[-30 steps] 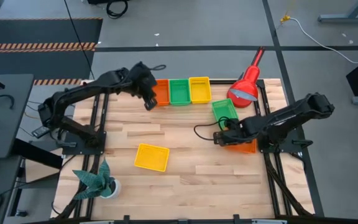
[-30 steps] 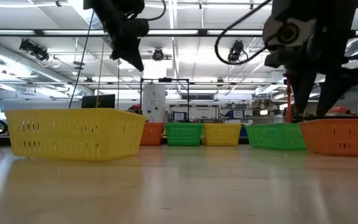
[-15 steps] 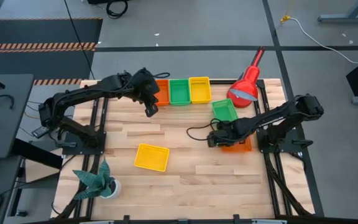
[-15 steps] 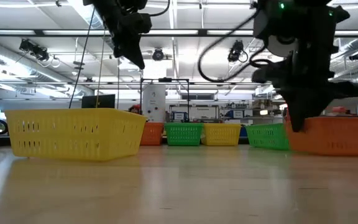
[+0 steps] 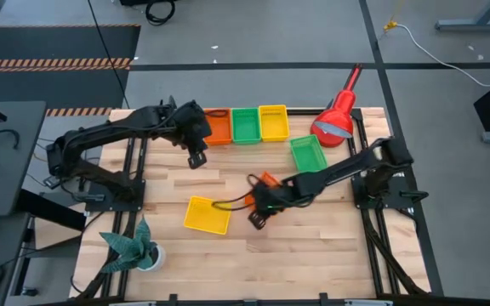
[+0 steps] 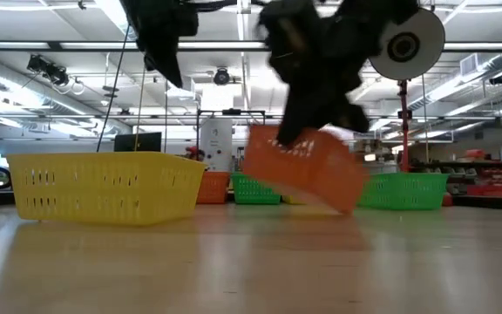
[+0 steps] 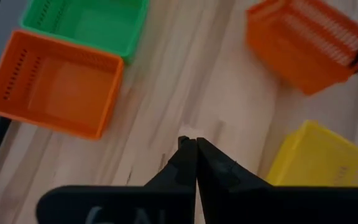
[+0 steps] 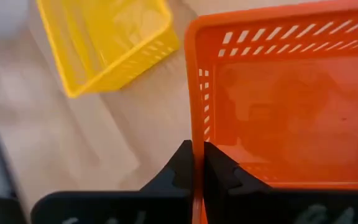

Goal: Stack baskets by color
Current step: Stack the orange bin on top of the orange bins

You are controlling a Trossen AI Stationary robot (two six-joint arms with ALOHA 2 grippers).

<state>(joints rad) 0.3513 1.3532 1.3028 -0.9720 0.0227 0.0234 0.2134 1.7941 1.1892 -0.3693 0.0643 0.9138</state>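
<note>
Baskets lay scattered over the wooden table (image 5: pixel 253 255): from the left, a loose yellow basket (image 5: pixel 207 215) near the front, then an orange basket (image 5: pixel 218 126), green basket (image 5: pixel 246 124) and second yellow basket (image 5: pixel 273 121) touching in a back row, with another green basket (image 5: pixel 308 152) apart to the right. Left gripper (image 5: pixel 196 158) hovered just before the back orange basket, fingers pressed together on nothing. Right gripper (image 5: pixel 260 206) pinched one wall of a second orange basket (image 6: pixel 308 167), carried tilted above mid-table. Best done by pinching firmly, levelling it, lining it up over the back orange one and lowering slowly; left arm probably needed to clear the way.
</note>
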